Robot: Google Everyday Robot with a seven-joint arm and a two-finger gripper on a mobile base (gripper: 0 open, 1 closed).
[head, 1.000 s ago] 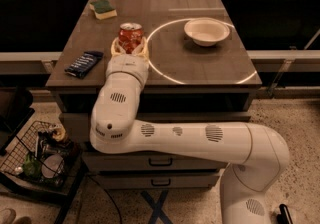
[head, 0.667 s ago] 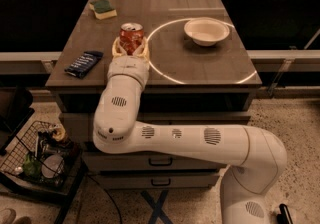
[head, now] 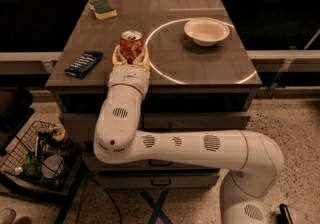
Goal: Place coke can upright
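Note:
A red coke can stands upright near the front left of the dark table, its silver top with pull tab facing up. My gripper reaches over the table's front edge, and its pale fingers sit on both sides of the can's lower body, shut on it. The white arm curves down from the gripper to the base at the lower right.
A dark blue snack packet lies left of the gripper near the table edge. A green and yellow sponge sits at the back left, a white bowl at the back right. A wire basket of items stands on the floor at the left.
The arm's elbow has shifted slightly. The can and gripper have moved down slightly.

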